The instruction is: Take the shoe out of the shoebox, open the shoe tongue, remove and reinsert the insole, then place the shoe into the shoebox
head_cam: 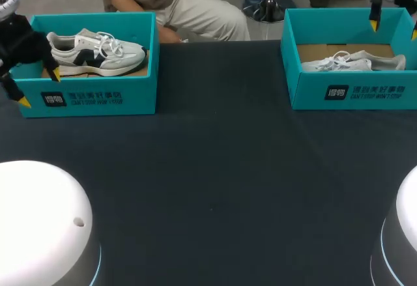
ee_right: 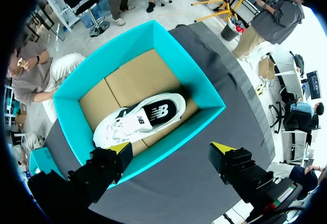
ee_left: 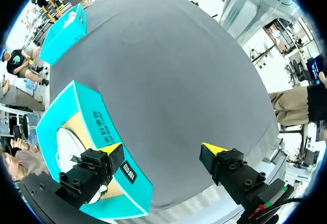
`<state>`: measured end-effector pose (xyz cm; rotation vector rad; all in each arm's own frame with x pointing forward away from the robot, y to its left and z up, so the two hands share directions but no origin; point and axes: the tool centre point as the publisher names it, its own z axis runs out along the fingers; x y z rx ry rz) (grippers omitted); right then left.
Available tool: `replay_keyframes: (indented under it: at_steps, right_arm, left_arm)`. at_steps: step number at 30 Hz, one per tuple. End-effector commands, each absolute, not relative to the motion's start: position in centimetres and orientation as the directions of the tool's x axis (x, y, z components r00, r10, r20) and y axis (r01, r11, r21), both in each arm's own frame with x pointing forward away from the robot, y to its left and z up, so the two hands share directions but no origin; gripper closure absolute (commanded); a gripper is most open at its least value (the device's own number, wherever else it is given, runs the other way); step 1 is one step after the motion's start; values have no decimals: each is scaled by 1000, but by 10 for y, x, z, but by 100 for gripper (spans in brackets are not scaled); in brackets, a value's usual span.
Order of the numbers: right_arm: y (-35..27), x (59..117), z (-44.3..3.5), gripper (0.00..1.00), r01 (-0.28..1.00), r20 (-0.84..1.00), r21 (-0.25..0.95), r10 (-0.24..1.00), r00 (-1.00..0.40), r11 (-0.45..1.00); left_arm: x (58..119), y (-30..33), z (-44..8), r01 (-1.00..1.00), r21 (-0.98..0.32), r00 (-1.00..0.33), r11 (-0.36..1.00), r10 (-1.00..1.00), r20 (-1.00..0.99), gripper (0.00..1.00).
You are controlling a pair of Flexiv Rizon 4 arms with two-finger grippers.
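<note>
Head view: two teal shoeboxes on table (head_cam: 215, 169), one per arm, each within own arm's reach. Left shoebox (head_cam: 98, 97) holds grey-white sneaker (head_cam: 98, 50), sole down. Left gripper (head_cam: 39, 87) hangs at box's outer near corner, jaws wide, empty. Right shoebox (head_cam: 352, 94) holds white sneaker (head_cam: 357, 61) toward front wall. Right gripper (ee_right: 171, 148) hangs above that wall, jaws wide, empty. Judgement: pre-grasp stance, shoe extraction not yet begun.
</note>
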<state>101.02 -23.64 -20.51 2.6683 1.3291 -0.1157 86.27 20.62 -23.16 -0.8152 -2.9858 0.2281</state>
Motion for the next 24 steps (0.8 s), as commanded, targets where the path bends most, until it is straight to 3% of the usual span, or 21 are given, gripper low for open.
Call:
replay_keyframes:
  at_steps: [1,7,24]
  right_arm:
    - [-237,1010,-205,0,798,-137,107,786,603,-593]
    - [-237,1010,-205,0,798,-137,107,786,603,-593]
    - [-237,1010,-205,0,798,-137,107,786,603,-593]
  left_arm:
    - [879,219,-237,546,-170,-829,820,558,28,0]
    - [892,238,-238,651,-147,-752,745,659,6,0]
    - [900,244,-234,623,-95,-781,777,625,-7,0]
